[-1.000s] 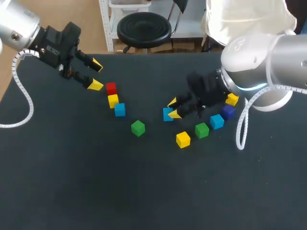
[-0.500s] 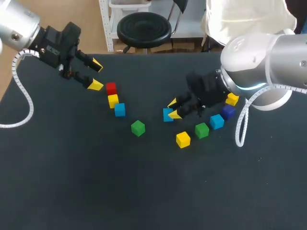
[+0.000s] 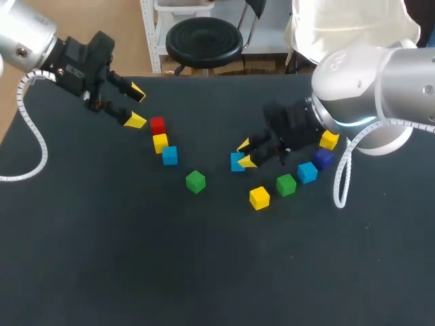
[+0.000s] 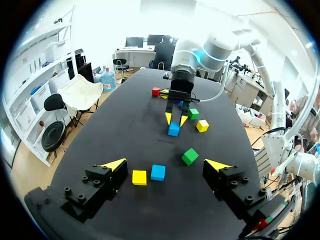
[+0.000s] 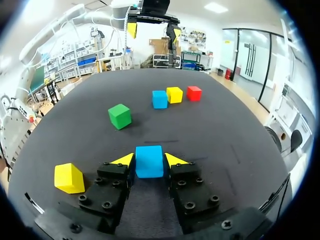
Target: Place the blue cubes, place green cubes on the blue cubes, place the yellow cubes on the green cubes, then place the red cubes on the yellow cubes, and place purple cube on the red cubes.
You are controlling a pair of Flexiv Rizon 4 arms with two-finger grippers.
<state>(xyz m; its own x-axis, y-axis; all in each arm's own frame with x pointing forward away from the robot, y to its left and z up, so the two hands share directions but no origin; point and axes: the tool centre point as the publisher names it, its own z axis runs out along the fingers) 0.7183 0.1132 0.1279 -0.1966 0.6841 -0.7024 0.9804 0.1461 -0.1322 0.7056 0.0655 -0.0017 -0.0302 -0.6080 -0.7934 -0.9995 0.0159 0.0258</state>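
My right gripper [image 3: 246, 153] is shut on a blue cube [image 3: 236, 162] near the table's middle; in its wrist view the blue cube [image 5: 149, 161] sits between both yellow fingertips. Left of it, a red cube [image 3: 157, 125], a yellow cube [image 3: 160, 142] and a second blue cube [image 3: 170, 155] lie in a short row, with a green cube [image 3: 196, 181] nearer the front. My left gripper [image 3: 134, 105] hangs open and holds nothing, just left of the red cube. Beside the right arm lie a yellow cube [image 3: 259, 197], a green cube [image 3: 286, 185], a blue cube [image 3: 307, 172], a purple cube [image 3: 323, 158] and another yellow cube [image 3: 329, 140].
The dark table [image 3: 136, 258] is bare across its front half. In the left wrist view, a yellow cube [image 4: 139, 177] and a blue cube [image 4: 158, 172] lie between the open fingers, with a green cube [image 4: 189, 156] just beyond. Another red cube [image 4: 156, 91] lies past my right arm.
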